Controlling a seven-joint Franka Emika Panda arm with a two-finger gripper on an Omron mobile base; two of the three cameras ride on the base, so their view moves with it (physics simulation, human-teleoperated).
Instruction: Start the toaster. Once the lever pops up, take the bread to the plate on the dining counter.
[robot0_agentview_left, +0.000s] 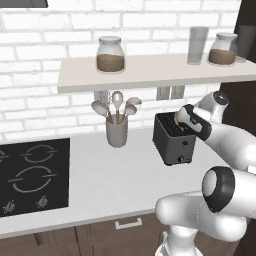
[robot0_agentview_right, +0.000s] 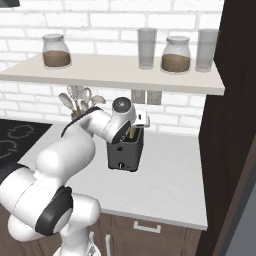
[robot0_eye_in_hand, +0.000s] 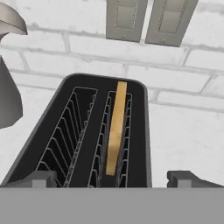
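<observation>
The dark toaster (robot0_agentview_left: 171, 142) stands on the worktop by the brick wall, also seen in the right base view (robot0_agentview_right: 125, 154). In the hand view its two slots (robot0_eye_in_hand: 83, 131) run away from me. The bread (robot0_eye_in_hand: 116, 127), a tan slice on edge, sits in the right slot; its top pokes out in the right base view (robot0_agentview_right: 131, 133). My gripper (robot0_eye_in_hand: 113, 179) hovers just above the toaster's near end, open, with its fingertips (robot0_eye_in_hand: 186, 177) spread narrower than the toaster and nothing between them. From the left base view the hand (robot0_agentview_left: 186, 121) covers the toaster's top. The plate and the dining counter are out of view.
A grey utensil holder (robot0_agentview_left: 116, 131) with spoons stands left of the toaster. Further left lies the black hob (robot0_agentview_left: 30, 175). A shelf (robot0_agentview_left: 150, 72) with jars and glasses hangs overhead. Wall outlets (robot0_eye_in_hand: 148, 19) sit behind the toaster. A dark tall cabinet (robot0_agentview_right: 235, 125) bounds the right.
</observation>
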